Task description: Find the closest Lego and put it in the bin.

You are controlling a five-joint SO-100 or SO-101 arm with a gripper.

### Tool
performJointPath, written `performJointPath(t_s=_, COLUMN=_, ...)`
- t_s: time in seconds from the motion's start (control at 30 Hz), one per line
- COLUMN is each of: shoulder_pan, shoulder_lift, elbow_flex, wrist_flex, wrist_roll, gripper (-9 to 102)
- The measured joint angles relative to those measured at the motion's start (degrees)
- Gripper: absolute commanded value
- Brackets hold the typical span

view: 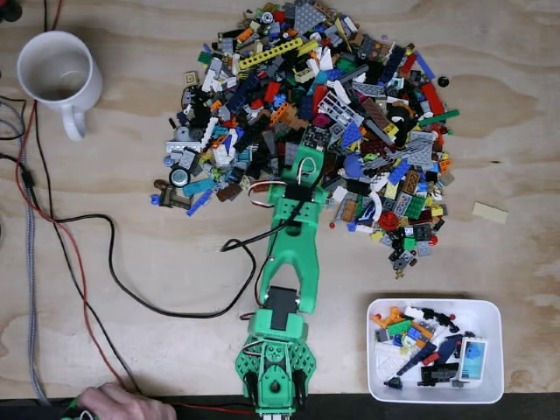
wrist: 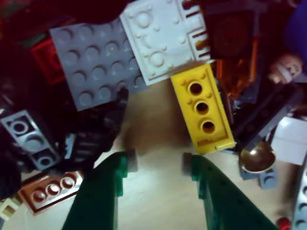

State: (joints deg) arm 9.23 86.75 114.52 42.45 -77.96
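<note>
Fixed view: the green arm (view: 293, 254) reaches up the plywood bench (view: 131, 227) into the lower edge of the big Lego pile (view: 315, 122), its claw (view: 306, 162) buried among the bricks, while the white bin (view: 435, 350) sits at lower right with several pieces inside, a white mug (view: 59, 74) stands at upper left, and a hand (view: 118, 404) rests at the bottom edge. Wrist view: the claw (wrist: 158, 160) is spread with nothing between its green fingers (wrist: 103, 184), hovering over bare wood, and the nearest piece, a yellow three-hole brick (wrist: 201, 110), lies flat just beyond the right fingertip, its long axis running from the upper left towards the lower right, next to a grey studded plate (wrist: 93, 62) and a white plate (wrist: 160, 38).
</note>
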Motion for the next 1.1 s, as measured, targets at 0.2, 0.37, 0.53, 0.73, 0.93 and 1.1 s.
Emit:
performJointPath(t_s=0.2, shoulder_pan=3.3, shoulder_lift=-2.4, elbow_flex=-4.4, wrist_flex=1.3, wrist_roll=-2.7, gripper=16)
performJointPath(t_s=0.37, shoulder_pan=4.8, shoulder_lift=-2.4, elbow_flex=-6.8, wrist_flex=3.7, wrist_roll=-4.3, gripper=17)
performJointPath(t_s=0.53, shoulder_pan=6.2, shoulder_lift=-4.2, elbow_flex=-9.8, wrist_flex=4.7, wrist_roll=-6.5, gripper=18)
performJointPath(t_s=0.73, shoulder_pan=6.2, shoulder_lift=-7.5, elbow_flex=-11.8, wrist_flex=4.7, wrist_roll=-7.0, gripper=13)
performJointPath(t_s=0.93, shoulder_pan=5.5, shoulder_lift=-7.6, elbow_flex=-11.8, wrist_flex=4.7, wrist_roll=-7.0, gripper=4)
performJointPath(t_s=1.1, shoulder_pan=4.5, shoulder_lift=-7.6, elbow_flex=-13.8, wrist_flex=4.8, wrist_roll=-8.3, gripper=0)
